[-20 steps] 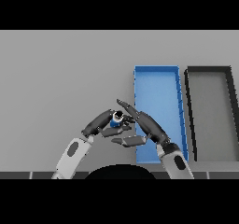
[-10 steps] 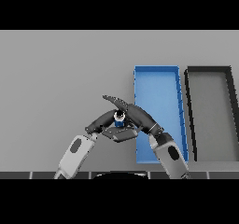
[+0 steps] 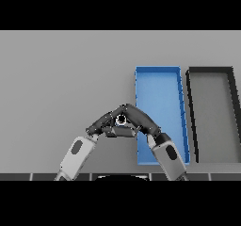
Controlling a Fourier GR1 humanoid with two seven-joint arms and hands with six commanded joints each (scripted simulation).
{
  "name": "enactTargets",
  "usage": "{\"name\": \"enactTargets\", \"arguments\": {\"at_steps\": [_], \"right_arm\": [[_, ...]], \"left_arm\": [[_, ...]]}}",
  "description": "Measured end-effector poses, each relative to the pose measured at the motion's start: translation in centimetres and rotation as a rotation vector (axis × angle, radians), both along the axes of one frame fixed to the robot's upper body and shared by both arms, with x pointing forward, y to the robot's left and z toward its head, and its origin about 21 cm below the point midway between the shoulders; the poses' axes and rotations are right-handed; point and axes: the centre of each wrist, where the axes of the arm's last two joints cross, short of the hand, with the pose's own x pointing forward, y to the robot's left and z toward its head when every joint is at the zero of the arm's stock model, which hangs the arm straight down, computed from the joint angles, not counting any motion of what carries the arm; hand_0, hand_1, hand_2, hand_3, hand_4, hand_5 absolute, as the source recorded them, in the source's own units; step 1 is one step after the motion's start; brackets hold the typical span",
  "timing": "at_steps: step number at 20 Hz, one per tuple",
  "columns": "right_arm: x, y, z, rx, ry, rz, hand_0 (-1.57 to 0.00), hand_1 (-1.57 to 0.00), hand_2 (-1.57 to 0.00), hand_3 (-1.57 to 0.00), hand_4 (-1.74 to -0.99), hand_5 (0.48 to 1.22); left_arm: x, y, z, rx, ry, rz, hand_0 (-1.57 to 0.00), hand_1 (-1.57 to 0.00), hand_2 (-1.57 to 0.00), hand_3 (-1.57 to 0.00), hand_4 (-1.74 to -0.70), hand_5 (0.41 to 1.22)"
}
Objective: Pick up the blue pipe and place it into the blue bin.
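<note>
- A plain grey table (image 3: 56, 79) fills the view from the near edge to the far edge; nothing of a room shows beyond it, and no label or writing can be read anywhere.
- Nearest, two white and grey arms rise from the lower edge and lean toward each other, so that the dark hands meet in a peak just left of the blue bin.
- The left hand (image 3: 102, 122) comes in from the left, its fingers curled in toward the pipe.
- The right hand (image 3: 140, 120) comes in from the right, fingers curled over the same spot, partly above the bin's left wall.
- The blue pipe (image 3: 121, 120) sits clasped between the two hands; only its round end shows, outside the bin.
- The blue bin (image 3: 160, 84) lies farther back, to the right.
- A dark grey bin (image 3: 212, 98) lies just beside it, farther right.
</note>
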Motion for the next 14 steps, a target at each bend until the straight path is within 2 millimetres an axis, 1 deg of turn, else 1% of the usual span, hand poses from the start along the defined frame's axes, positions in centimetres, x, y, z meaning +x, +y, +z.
{"name": "enactTargets", "arguments": {"at_steps": [1,2,3,4,5,8,9,10,11,12,13,14], "right_arm": [[-0.05,0.45,0.1,0.002,-0.036,0.011,-1.44,-1.45,-1.45,-1.39,-1.477,1.041],[0.14,0.71,0.15,-0.007,-0.04,0.01,-1.47,-1.47,-1.47,-1.43,-1.481,1.077],[0.01,0.61,0.27,-0.006,-0.052,0.017,-1.49,-1.49,-1.49,-1.46,-1.485,1.106],[-0.3,0.73,0.18,-0.005,-0.049,0.023,-1.51,-1.51,-1.51,-1.48,-1.488,1.129],[-0.37,0.95,0.2,0.024,-0.024,0.018,-1.52,-1.52,-1.52,-1.5,-1.49,1.147],[-0.33,0.66,-0.29,0.071,0.006,0.006,-1.54,-1.55,-1.55,-1.53,-1.494,1.183],[-0.63,0.89,-0.36,0.079,0.012,0.01,-1.55,-1.55,-1.55,-1.54,-1.495,1.191],[-0.61,1.09,-0.29,0.094,0.016,0.003,-1.55,-1.55,-1.55,-1.55,-1.496,1.197],[-0.65,1.27,-0.38,0.091,0.009,-0.008,-1.56,-1.56,-1.56,-1.55,-1.496,1.202],[-0.78,1.37,-0.11,0.09,0.0,-0.01,-1.56,-1.56,-1.56,-1.56,-1.497,1.206],[-0.46,1.16,-0.03,0.086,0.01,-0.012,-1.56,-1.56,-1.56,-1.56,-1.497,1.209],[-0.52,1.17,-0.01,0.078,0.014,-0.017,-1.56,-1.56,-1.56,-1.56,-1.498,1.211]], "left_arm": [[0.06,-0.02,0.15,-0.016,-0.012,0.0,-1.57,-1.57,-1.54,-1.41,-1.72,1.221],[0.18,-0.1,0.04,-0.026,-0.009,0.006,-1.57,-1.57,-1.55,-1.4,-1.73,1.221],[0.22,-0.05,0.31,-0.022,-0.021,0.012,-1.57,-1.57,-1.55,-1.42,-1.73,1.221],[-0.05,-0.03,0.12,-0.028,-0.029,0.006,-1.57,-1.57,-1.55,-1.43,-1.73,1.221],[0.28,-0.38,0.29,-0.039,-0.044,0.002,-1.57,-1.57,-1.56,-1.44,-1.73,1.221],[0.4,-0.51,0.41,-0.013,-0.028,0.004,-1.57,-1.57,-1.56,-1.43,-1.73,1.221],[0.2,-0.39,0.23,-0.025,-0.04,0.005,-1.57,-1.57,-1.57,-1.26,-1.73,1.221],[0.35,-0.36,0.36,-0.03,-0.047,0.007,-1.45,-1.37,-1.34,-1.05,-1.63,1.221],[0.42,-0.05,0.24,-0.013,-0.062,0.008,-1.18,-1.09,-1.07,-0.84,-1.51,1.221],[0.27,0.09,0.43,0.004,-0.065,0.002,-0.94,-0.88,-0.85,-0.67,-1.41,1.221],[0.03,0.26,0.54,0.043,-0.063,0.003,-0.75,-0.7,-0.68,-0.54,-1.32,1.221],[0.24,0.4,0.44,0.056,-0.069,-0.014,-0.6,-0.56,-0.55,-0.43,-1.25,1.221]]}}
